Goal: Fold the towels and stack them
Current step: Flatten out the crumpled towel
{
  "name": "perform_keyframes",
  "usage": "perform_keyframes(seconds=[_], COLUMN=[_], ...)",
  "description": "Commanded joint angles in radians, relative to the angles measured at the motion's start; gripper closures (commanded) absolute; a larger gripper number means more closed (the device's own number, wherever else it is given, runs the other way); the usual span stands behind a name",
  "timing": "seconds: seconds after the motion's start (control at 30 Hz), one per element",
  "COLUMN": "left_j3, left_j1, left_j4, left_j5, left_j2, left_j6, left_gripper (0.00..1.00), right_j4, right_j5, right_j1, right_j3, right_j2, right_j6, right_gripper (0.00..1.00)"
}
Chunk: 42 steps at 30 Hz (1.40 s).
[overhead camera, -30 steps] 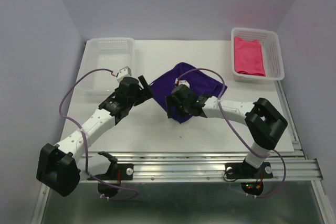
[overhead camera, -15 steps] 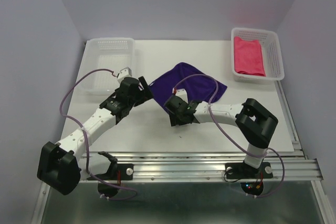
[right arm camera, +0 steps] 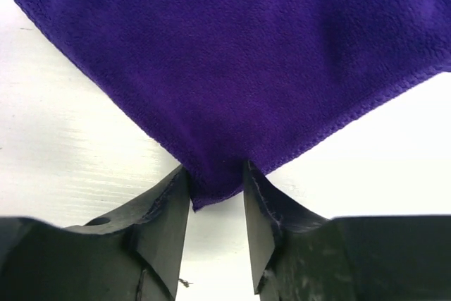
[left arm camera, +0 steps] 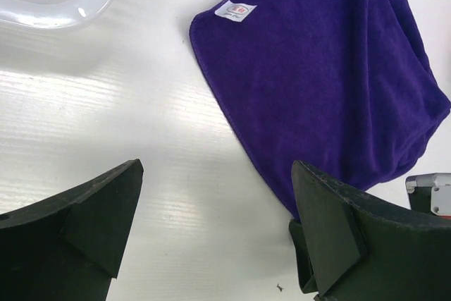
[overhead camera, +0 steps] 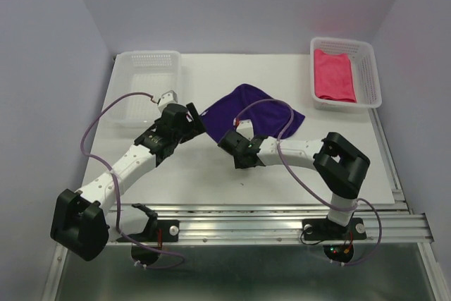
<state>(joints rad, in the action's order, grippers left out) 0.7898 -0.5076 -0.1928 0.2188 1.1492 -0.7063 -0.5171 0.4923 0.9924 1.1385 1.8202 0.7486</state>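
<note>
The dark purple towel (overhead camera: 255, 107) lies spread on the white table, its white tag (left arm camera: 235, 10) at the left corner. Its near corner (right arm camera: 211, 188) lies between the fingers of my right gripper (right arm camera: 215, 171), which are part-way closed; both fingertips touch the cloth's edges, with a gap left lower down. My left gripper (overhead camera: 192, 120) hovers just left of the towel's left edge, jaws wide open (left arm camera: 216, 168) over bare table. The pink towel (overhead camera: 335, 75) lies folded in the right basket (overhead camera: 371, 79). No blue towel shows.
A white mesh basket (overhead camera: 148, 84) with nothing visible in it stands at the back left, close behind the left gripper. The right basket stands at the back right corner. Purple cables loop over both arms. A metal rail (overhead camera: 268, 216) runs along the near table edge.
My right gripper has slid left and toward the near edge onto the towel's near corner, and its jaws have narrowed around that corner. The left arm has held still.
</note>
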Motion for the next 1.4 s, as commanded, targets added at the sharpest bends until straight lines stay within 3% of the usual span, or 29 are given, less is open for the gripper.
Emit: perform_keyframes(seconds=[0.0, 0.1, 0.4, 0.63, 0.8, 0.9, 1.13, 1.37], left_j3=[0.022, 0.022, -0.026, -0.017, 0.043, 0.103, 0.175, 0.235], left_j1=[0.009, 0.011, 0.012, 0.011, 0.012, 0.012, 0.012, 0.014], left_j4=[-0.002, -0.011, 0.016, 0.114, 0.116, 0.108, 0.081, 0.061], left_j5=[0.024, 0.011, -0.048, -0.107, -0.040, -0.030, 0.053, 0.090], left_j2=[0.009, 0.023, 0.084, 0.193, 0.329, 0.404, 0.500, 0.579], left_j6=[0.014, 0.007, -0.015, -0.001, -0.001, 0.002, -0.005, 0.034], left_gripper=[0.01, 0.01, 0.01, 0.01, 0.04, 0.12, 0.20, 0.21], right_j4=[-0.069, -0.077, -0.080, -0.008, 0.015, 0.026, 0.045, 0.061], right_j5=[0.065, 0.058, 0.048, -0.009, -0.017, -0.023, -0.031, -0.034], right_j1=[0.014, 0.017, 0.017, 0.017, 0.015, 0.017, 0.017, 0.017], right_j3=[0.017, -0.017, -0.124, -0.216, -0.218, -0.220, -0.235, -0.244], right_j2=[-0.012, -0.027, -0.116, -0.177, -0.185, -0.188, -0.199, -0.197], right_j6=[0.037, 0.041, 0.029, -0.021, -0.048, -0.057, -0.063, -0.060], right_gripper=[0.62, 0.72, 0.89, 0.91, 0.91, 0.91, 0.91, 0.91])
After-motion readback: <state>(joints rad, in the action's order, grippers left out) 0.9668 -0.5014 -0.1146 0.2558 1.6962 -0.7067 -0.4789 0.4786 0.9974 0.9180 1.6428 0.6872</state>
